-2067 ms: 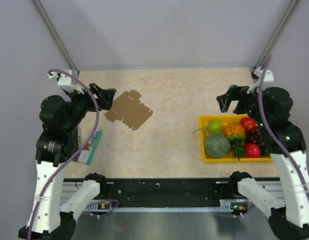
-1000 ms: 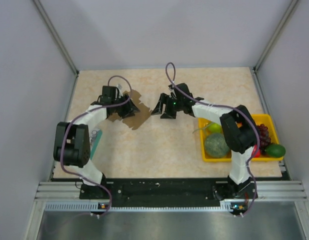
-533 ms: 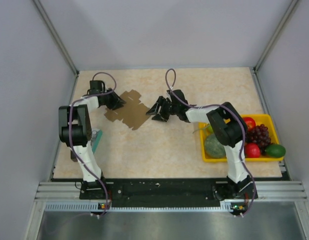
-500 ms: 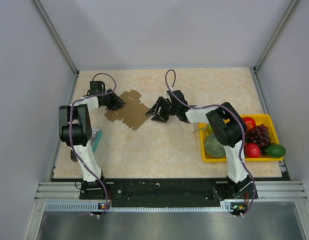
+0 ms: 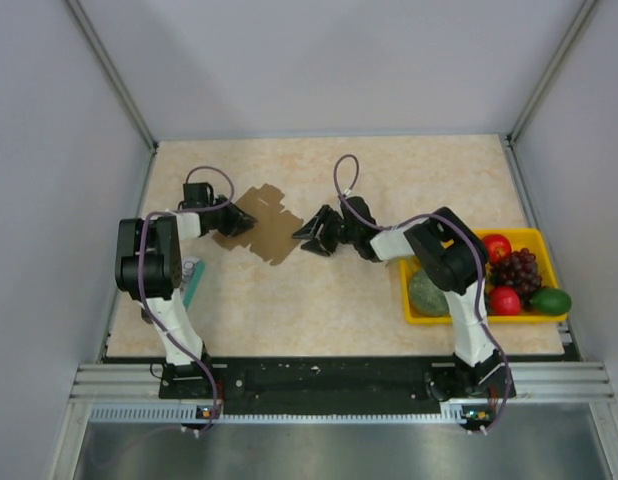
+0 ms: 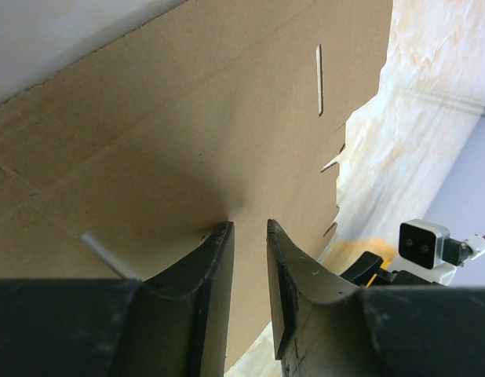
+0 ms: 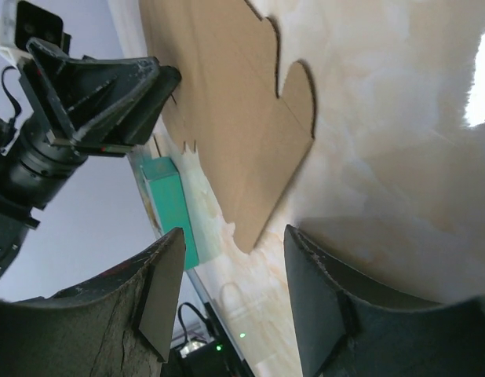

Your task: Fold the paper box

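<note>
While the paper box (image 5: 261,222) lies as a flat, unfolded die-cut sheet on the table (image 5: 389,170), left of the middle and nearer the far edge than the near one, the step in hand reads as taking first hold of a flap.

- Left gripper (image 6: 249,226): at the sheet's left edge, tips on or just above the cardboard. Jaws nearly together with a thin gap; nothing visibly pinched.
- Right gripper (image 7: 235,236): low over bare table just beside the sheet's right-hand corner, apart from it. Jaws half open and empty.
- Sheet: one slot, small notches on one edge, rounded tabs facing the right gripper.
- Teal packet (image 5: 191,285): near the left edge, close to the left arm.
- Yellow tray (image 5: 469,319): holding fruit at the right edge, well apart from the sheet.

Handling note, as a judgement: so thin a sheet probably slides sooner than it lifts. One claw should pin the middle panel while the other comes in shallow, slips a finger under a tab and turns it up along its crease. Pressing on the crease itself would hinder the fold. A hard sideways push risks driving the sheet toward the packet.
</note>
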Robot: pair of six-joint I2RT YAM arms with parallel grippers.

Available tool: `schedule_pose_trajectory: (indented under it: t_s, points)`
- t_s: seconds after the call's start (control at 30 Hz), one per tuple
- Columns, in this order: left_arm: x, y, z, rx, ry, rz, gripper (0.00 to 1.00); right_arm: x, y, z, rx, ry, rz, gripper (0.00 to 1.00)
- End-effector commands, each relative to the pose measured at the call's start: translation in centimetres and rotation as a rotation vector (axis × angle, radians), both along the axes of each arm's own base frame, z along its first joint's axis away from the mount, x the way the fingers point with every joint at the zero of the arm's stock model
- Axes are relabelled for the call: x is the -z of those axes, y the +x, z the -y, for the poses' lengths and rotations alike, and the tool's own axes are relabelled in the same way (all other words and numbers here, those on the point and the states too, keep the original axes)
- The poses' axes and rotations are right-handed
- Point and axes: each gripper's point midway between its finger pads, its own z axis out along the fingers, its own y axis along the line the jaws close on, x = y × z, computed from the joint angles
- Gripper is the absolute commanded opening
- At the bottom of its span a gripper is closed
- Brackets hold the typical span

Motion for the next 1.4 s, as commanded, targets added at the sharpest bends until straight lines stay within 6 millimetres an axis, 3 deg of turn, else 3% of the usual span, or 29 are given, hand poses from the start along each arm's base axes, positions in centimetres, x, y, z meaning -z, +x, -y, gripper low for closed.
schedule_pose_trajectory:
  t_s: [0.0,0.43,0.57,0.63,0.83,1.0,1.37]
  points:
    - [-0.5,-1.0,1.0,-0.010,-0.044,0.005,0.29,-0.6,-0.2,-1.7,0.026,0.051,0.032,0.54]
    - [-0.4,-1.9,2.2,0.013,-0.077,0.000,0.27,-2.0,-0.1,-2.5,0.079,0.158,0.041,0.54]
    - [-0.8,-1.8,2.3,0.017,-0.079,0.006,0.27,-0.8,-1.0,-0.6,0.106,0.035,0.042,0.54]
    - [-0.8,-1.9,2.3,0.021,-0.079,0.007,0.27,0.8,-1.4,0.9,0.109,-0.102,0.049,0.54]
    - [-0.7,-2.3,2.5,0.030,-0.078,0.006,0.27,0.5,-2.6,2.6,0.072,-0.191,0.108,0.57]
    - [-0.9,-2.3,2.6,0.031,-0.086,0.011,0.27,1.2,-2.9,1.5,0.022,-0.130,0.113,0.59]
    - [-0.9,-3.0,3.5,0.042,-0.121,0.009,0.26,-0.5,-1.7,-0.5,0.079,0.060,0.070,0.58]
